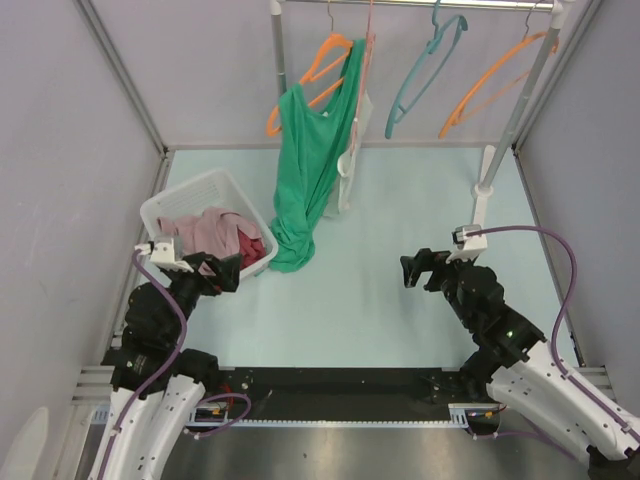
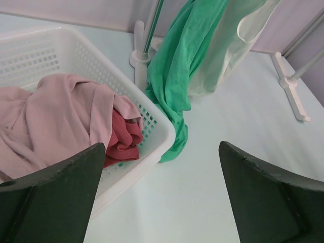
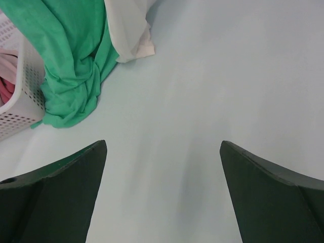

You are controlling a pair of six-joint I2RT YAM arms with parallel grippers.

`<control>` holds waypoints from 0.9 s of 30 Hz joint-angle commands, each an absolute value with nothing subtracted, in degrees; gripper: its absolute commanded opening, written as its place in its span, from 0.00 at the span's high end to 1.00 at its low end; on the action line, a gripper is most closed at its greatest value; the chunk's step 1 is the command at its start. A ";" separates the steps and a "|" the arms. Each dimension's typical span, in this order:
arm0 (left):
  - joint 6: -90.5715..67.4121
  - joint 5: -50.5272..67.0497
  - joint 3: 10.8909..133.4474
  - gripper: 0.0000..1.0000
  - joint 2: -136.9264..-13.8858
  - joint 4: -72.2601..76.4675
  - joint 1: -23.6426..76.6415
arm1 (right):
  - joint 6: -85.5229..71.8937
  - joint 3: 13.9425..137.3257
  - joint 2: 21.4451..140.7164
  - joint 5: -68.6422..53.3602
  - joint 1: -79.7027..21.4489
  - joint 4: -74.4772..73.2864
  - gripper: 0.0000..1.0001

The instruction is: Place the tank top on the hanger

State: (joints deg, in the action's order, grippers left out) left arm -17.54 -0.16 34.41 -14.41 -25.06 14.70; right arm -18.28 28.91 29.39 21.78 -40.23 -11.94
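The dusty pink tank top [image 1: 203, 231] lies bunched in the white basket [image 1: 182, 193] at the left, on top of a dark red cloth [image 1: 249, 246]. It also shows in the left wrist view [image 2: 55, 114]. The teal hanger [image 1: 427, 68] hangs empty on the rail at the back, right of centre. My left gripper [image 1: 228, 272] is open and empty, just at the basket's near right corner. My right gripper [image 1: 415, 268] is open and empty above the bare table at the right.
A long green tank top [image 1: 309, 160] hangs on an orange hanger [image 1: 316, 70], its hem pooled on the table beside the basket. A white garment [image 1: 352, 150] hangs behind it. Another orange hanger [image 1: 497, 80] hangs at the far right. The rack's post and foot [image 1: 486, 180] stand at the right.
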 commanded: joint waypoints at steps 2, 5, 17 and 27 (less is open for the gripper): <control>-17.93 -2.28 35.33 0.01 -14.59 -25.05 14.33 | -17.40 30.06 29.09 23.91 -40.08 -11.16 0.00; -17.93 -2.37 35.33 0.01 -14.41 -25.05 14.24 | -18.45 29.62 28.22 25.05 -40.08 -10.29 0.00; -16.26 1.76 36.29 0.01 -19.76 -18.56 14.33 | -20.12 35.32 23.11 24.18 -40.17 -11.60 0.01; -13.36 0.79 41.66 0.01 -29.89 -15.91 13.98 | -12.49 60.89 44.01 24.96 -43.23 -6.97 0.03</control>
